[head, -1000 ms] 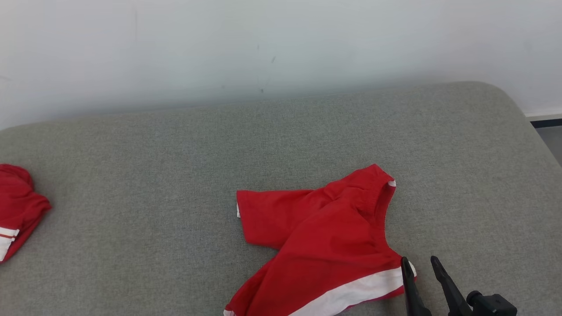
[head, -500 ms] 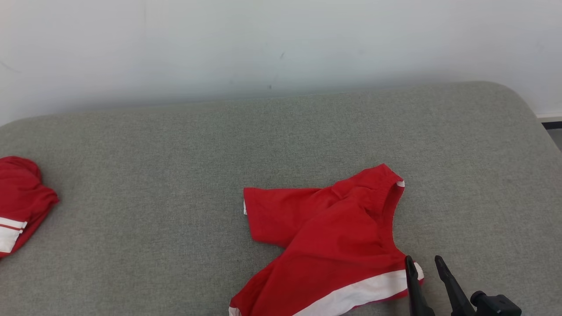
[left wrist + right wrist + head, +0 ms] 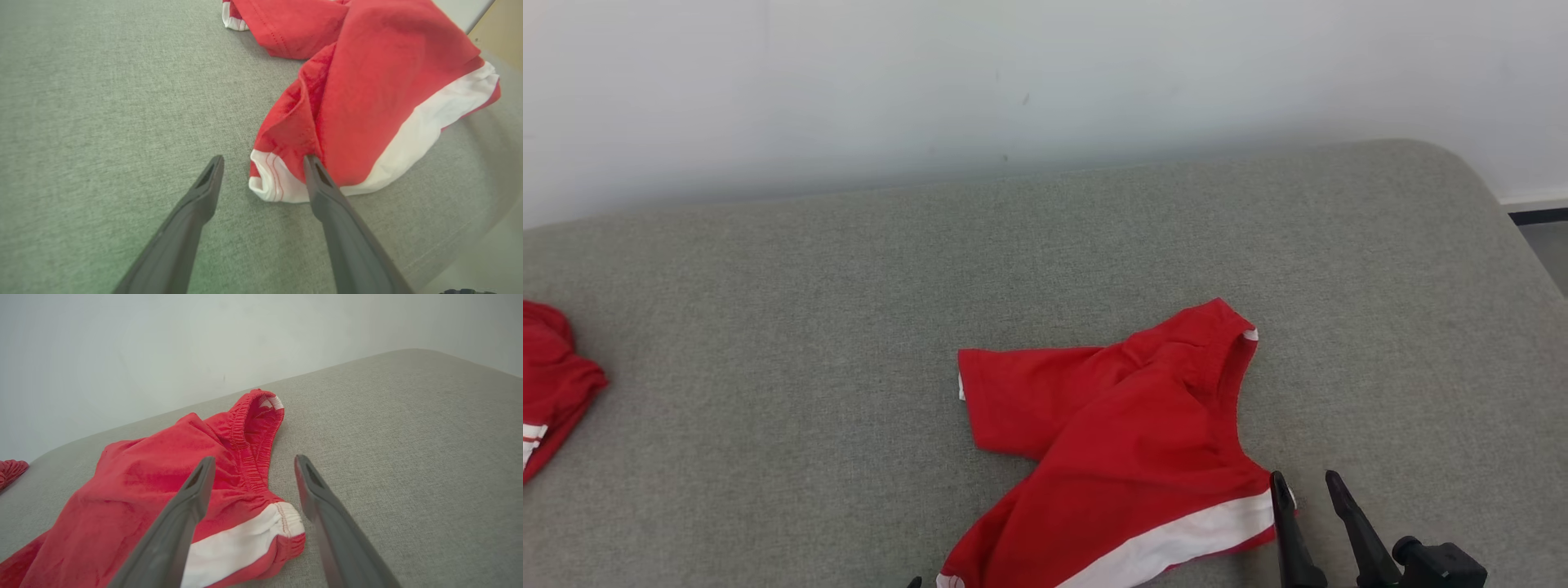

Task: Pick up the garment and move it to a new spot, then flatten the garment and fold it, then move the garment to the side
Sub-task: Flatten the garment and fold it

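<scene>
The grey padded surface point(image 3: 768, 269) carries the red garment point(image 3: 1127, 441), crumpled at its near right, with a second red garment point(image 3: 551, 384) well apart at the left. The step in hand appears to be the flattening: the right end effector point(image 3: 1304, 482) stands with fingers apart at the white-striped waistband corner and the left end effector point(image 3: 264, 160) stands apart astride a hem corner, so the next move calls for closing on both corners. Against the earlier frame the camera has shifted slightly and a left fingertip has entered the head view's bottom edge, while the garment lies unchanged.

Garment point(image 3: 1127, 441) of soft matt red cloth with white band, cushion point(image 3: 809, 327) in coarse grey woven fabric, wall point(image 3: 1045, 82) smooth and matt, right gripper point(image 3: 1303, 477) dark matt plastic.
</scene>
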`<state>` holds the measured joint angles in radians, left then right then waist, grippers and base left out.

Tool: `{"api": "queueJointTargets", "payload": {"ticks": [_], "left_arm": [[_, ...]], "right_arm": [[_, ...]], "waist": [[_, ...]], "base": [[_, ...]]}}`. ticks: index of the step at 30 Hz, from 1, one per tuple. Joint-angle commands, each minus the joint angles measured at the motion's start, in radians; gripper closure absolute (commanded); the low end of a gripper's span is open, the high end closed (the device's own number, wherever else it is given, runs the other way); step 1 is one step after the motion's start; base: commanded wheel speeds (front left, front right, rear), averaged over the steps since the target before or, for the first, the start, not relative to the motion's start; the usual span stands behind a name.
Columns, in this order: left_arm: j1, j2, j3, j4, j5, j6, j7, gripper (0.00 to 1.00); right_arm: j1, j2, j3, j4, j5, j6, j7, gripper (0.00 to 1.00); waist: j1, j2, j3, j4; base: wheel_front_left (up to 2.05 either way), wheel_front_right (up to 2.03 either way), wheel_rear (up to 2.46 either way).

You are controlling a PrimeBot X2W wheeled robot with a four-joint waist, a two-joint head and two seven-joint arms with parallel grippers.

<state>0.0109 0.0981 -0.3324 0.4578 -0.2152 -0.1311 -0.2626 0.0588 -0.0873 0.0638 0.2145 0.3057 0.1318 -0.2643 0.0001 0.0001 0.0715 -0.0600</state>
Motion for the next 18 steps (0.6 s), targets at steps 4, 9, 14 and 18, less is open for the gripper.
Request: {"api": "queueJointTargets", "payload": {"ticks": [4, 9, 14, 18], "left_arm": [[-0.018, 0.003, -0.008, 0.029, -0.006, 0.002, -0.003, 0.7], [-0.034, 0.0, -0.007, 0.043, -0.018, 0.002, -0.003, 1.0], [-0.03, 0.013, 0.046, 0.008, -0.021, 0.002, -0.003, 1.0], [-0.006, 0.023, 0.125, -0.06, -0.005, 0.002, -0.003, 1.0]], "right_arm": [[-0.009, 0.001, -0.006, -0.001, -0.006, -0.002, 0.0, 0.0], [-0.002, 0.005, -0.016, -0.002, -0.008, -0.002, 0.0, 0.0], [0.001, 0.009, -0.017, -0.005, -0.009, -0.002, 0.0, 0.0], [0.008, 0.011, -0.017, -0.012, -0.012, -0.002, 0.0, 0.0]], "waist": [[-0.0001, -0.0001, 0.004, -0.011], [-0.0001, -0.0001, 0.001, 0.0], [-0.0001, -0.0001, -0.002, 0.028], [-0.0001, -0.0001, -0.002, 0.053]], "base": [[0.0, 0.0, 0.0], [0.0, 0.0, 0.0], [0.0, 0.0, 0.0], [0.0, 0.0, 0.0]]}}
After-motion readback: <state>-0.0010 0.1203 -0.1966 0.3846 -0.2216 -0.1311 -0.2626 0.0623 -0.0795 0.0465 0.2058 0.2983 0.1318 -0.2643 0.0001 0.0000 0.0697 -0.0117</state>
